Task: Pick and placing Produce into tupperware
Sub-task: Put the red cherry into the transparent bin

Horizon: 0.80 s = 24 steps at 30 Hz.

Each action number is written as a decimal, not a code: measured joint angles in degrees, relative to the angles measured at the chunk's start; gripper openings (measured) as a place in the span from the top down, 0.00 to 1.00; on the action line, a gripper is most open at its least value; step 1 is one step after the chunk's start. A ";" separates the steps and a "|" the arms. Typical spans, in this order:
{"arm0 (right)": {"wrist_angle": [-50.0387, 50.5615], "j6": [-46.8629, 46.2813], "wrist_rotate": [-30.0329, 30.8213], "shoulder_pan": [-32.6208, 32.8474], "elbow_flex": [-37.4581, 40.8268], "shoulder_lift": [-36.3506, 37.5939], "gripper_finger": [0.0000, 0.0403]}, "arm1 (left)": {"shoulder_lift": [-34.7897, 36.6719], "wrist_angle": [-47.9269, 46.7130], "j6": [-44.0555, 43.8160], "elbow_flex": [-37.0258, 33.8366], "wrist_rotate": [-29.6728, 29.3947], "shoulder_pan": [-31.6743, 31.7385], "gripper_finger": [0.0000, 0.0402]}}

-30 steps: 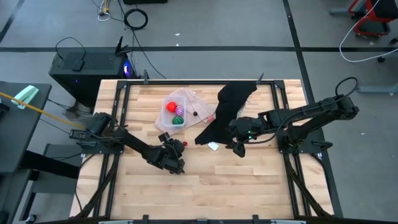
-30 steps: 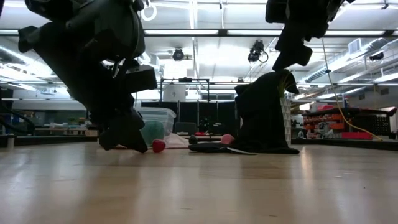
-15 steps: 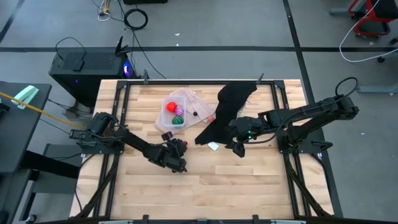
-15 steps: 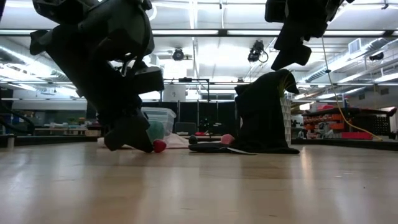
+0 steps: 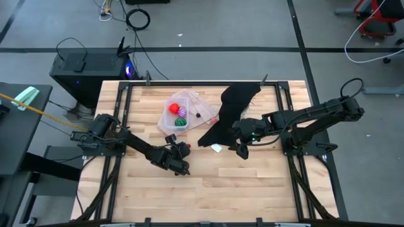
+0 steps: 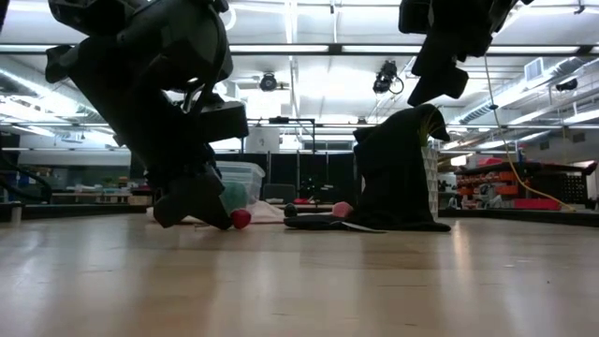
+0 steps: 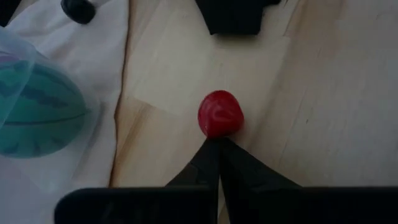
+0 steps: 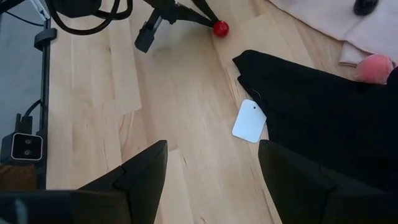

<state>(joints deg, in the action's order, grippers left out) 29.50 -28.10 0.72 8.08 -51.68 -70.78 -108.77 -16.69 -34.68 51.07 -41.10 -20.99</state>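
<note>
The clear tupperware (image 5: 180, 113) stands at the table's far middle and holds a red ball-like piece (image 5: 173, 108), a magenta one (image 5: 180, 111) and a green striped one (image 7: 37, 106). A small red piece (image 7: 219, 114) lies on the wood near it. My left gripper (image 7: 217, 142) is shut, its tips right at that piece's edge, and the piece lies beyond the tips, not between the fingers. My right gripper (image 8: 214, 180) hangs open above the table, beside the black cloth (image 5: 230, 113). A pink piece (image 8: 373, 67) lies at the cloth's edge. My left gripper's shut fingertips (image 7: 211, 149) come low and slanting down at the near side of the small red piece (image 7: 219, 132). Whether they touch it, I cannot tell. The piece sits on the table ahead of the tips.
A small white scrap (image 8: 249, 121) lies on the wood by the black cloth's near edge. A pale sheet (image 7: 93, 56) lies under and beside the tupperware, with a small dark piece (image 7: 78, 9) on it. The near half of the table (image 5: 252, 189) is bare wood.
My left gripper has crept a little toward the small red piece and has shut. The piece lies where it was, on the table ahead of the fingertips.
</note>
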 joint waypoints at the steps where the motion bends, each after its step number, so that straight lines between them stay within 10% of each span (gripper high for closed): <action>1: 0.00 0.00 0.14 0.00 0.00 0.00 0.36 | 0.02 -0.02 0.00 0.00 0.00 0.00 0.98; 24: 0.13 0.26 1.85 -0.02 0.03 -0.04 0.36 | 6.32 -12.33 15.63 18.58 -4.91 1.24 0.99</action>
<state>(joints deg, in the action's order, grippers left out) 29.63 -27.83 2.57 8.05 -51.65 -70.83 -102.45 -29.02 -19.05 69.65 -46.01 -19.76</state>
